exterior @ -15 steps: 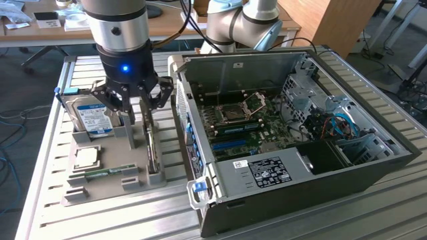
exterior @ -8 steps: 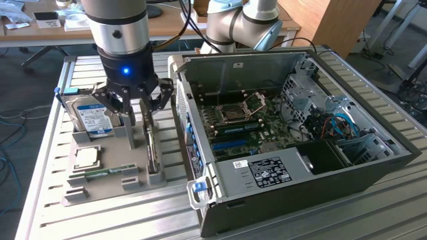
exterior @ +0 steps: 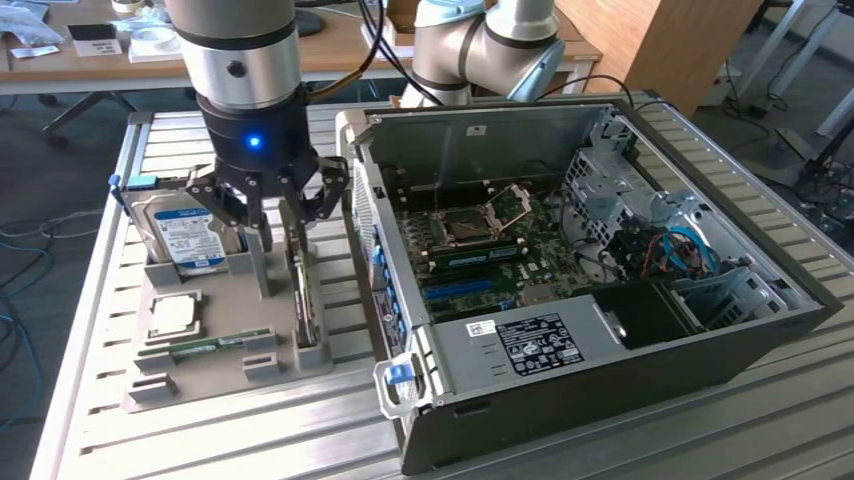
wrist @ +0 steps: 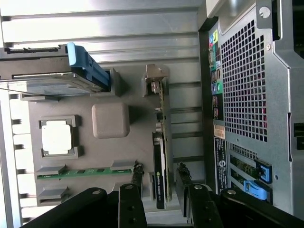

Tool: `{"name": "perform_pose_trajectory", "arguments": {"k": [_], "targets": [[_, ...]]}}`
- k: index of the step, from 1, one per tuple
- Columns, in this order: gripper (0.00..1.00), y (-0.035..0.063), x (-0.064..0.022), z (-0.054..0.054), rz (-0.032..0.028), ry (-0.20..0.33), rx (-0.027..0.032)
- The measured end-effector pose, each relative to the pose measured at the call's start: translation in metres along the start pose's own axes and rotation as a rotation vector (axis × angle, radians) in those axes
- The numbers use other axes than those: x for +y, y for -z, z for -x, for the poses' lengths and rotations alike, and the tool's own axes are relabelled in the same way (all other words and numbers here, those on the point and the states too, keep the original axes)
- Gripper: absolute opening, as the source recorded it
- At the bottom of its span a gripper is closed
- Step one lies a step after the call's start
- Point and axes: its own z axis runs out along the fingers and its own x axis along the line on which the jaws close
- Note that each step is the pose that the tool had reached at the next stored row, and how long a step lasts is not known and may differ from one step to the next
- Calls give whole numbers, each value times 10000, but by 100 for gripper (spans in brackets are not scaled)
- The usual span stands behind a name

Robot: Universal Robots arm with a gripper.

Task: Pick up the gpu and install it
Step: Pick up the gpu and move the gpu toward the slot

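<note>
Tool [exterior: 283, 265] jaws stand apart, hanging low over the grey moulded parts tray [exterior: 214, 378] and straddling the gpu [exterior: 306, 300]. The gpu is a thin green circuit card with a black cooler and a silver end bracket, standing on edge in its slotted holders. I have nothing clamped yet. In the wrist view my tool [wrist: 159, 167] has a finger [wrist: 137, 183] on either side of the card [wrist: 161, 142]. The one on the case side sits just beside the cooler and the other stands a little further off.

In the exterior view the tray lies at nine o'clock from the open black computer case [exterior: 747, 340], both on the slatted metal bench [exterior: 240, 440]. From the card, the silver blue-labelled hard drive [exterior: 187, 235] is at ten o'clock and the narrow green RAM stick [exterior: 214, 346] at eight o'clock. Both are apart from my fingers.

To make this grasp a good one, I judge I should nudge slightly toward the case. Then both pads would meet the card together instead of one pushing it sideways in its holders. I would want the pads down on the board and cooler body, not pinching only the upper edge. I would also keep the jaws parallel to the card's faces. A thin card like this probably flexes, so I would close slowly and squarely.
</note>
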Motion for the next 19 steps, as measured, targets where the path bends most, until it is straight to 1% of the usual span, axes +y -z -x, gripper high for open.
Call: {"name": "perform_pose_trajectory", "arguments": {"k": [3, 19], "targets": [[42, -21, -1, 0, 0, 1, 1], [42, -33, 0, 13, 1, 1, -1]]}}
